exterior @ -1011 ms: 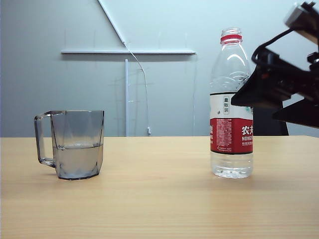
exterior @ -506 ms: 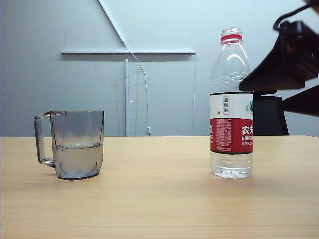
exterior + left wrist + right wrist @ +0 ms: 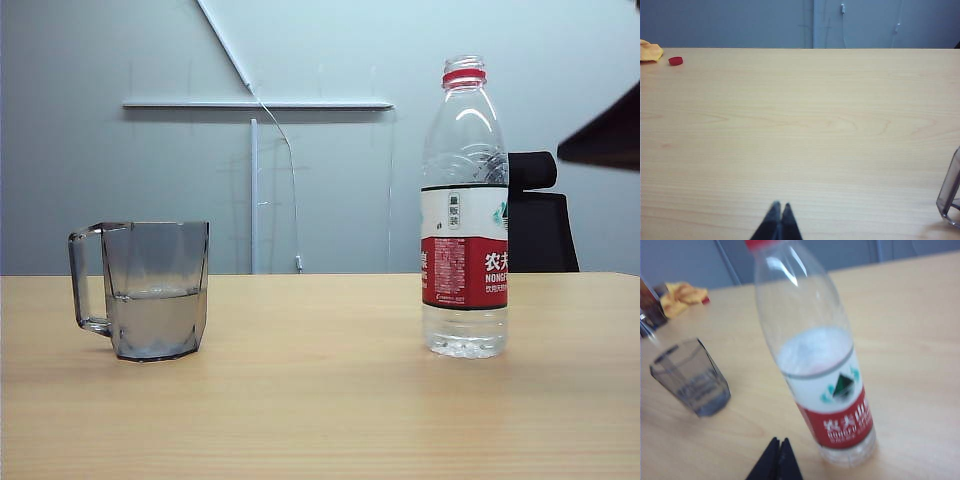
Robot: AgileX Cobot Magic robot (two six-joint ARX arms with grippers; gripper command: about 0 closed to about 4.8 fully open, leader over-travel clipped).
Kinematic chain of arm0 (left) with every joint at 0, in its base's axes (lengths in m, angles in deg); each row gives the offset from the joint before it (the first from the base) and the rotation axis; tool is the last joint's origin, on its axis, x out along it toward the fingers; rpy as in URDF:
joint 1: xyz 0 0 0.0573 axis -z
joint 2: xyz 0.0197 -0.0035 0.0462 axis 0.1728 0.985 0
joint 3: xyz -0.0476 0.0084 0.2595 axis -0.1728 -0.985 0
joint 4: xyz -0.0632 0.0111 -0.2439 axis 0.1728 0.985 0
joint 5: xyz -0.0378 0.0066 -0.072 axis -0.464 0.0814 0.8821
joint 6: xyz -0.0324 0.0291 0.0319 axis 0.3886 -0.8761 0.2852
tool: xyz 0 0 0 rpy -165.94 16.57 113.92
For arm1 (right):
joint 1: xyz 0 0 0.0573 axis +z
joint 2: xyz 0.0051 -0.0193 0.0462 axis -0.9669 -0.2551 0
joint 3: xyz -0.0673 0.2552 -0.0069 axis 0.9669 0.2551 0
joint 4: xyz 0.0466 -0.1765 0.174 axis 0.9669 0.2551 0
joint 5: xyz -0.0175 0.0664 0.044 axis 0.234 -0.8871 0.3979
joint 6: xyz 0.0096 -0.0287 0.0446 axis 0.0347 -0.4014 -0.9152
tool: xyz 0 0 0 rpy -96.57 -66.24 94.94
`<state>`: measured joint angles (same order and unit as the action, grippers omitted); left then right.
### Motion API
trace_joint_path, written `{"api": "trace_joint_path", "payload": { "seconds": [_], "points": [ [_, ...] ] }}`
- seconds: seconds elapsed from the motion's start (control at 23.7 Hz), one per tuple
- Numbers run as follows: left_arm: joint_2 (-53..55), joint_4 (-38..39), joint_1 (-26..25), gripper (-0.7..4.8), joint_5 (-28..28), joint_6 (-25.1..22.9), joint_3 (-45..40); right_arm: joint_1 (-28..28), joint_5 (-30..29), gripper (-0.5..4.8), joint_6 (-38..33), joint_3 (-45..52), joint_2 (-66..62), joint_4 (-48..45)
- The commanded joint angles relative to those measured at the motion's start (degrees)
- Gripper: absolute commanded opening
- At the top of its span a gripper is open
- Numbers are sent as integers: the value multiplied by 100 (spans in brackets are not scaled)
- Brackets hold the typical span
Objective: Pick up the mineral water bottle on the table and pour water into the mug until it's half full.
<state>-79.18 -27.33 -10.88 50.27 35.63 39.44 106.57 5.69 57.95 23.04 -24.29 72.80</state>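
Pale wood-grain table (image 3: pixel 320 400) is carrying the bottle (image 3: pixel 464 210), standing upright and uncapped on the right of the exterior view, and the grey mug (image 3: pixel 150 290), well apart on the left, with water (image 3: pixel 155 320) reaching roughly mid-height. Far across the table, a red cap (image 3: pixel 675 61) is lying just beside a yellow cloth (image 3: pixel 650 51). Behind the bottle, a black chair (image 3: pixel 540 225) is showing partly. The left gripper (image 3: pixel 779 215) is hovering over bare table with tips pressed together, the mug cut off at the frame's edge. The right gripper (image 3: pixel 778 452) is sitting beside the bottle, above its base, tips together, gripping nothing; its view is blurring the label.
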Motion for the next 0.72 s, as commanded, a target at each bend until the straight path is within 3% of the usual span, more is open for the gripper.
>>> {"api": "trace_joint_path", "payload": {
  "seconds": [0.04, 0.55, 0.72],
  "points": [
    [7, -55, 0, -2, 11, 17, 13, 2, 24, -6, 35, -28, 210, -98],
    [7, -52, 0, -2, 11, 17, 13, 2, 24, -6, 44, -28, 271, -98],
    [7, -55, 0, -2, 11, 17, 13, -120, 332, -6, 531, -26, 761, 323]
  ]
}}
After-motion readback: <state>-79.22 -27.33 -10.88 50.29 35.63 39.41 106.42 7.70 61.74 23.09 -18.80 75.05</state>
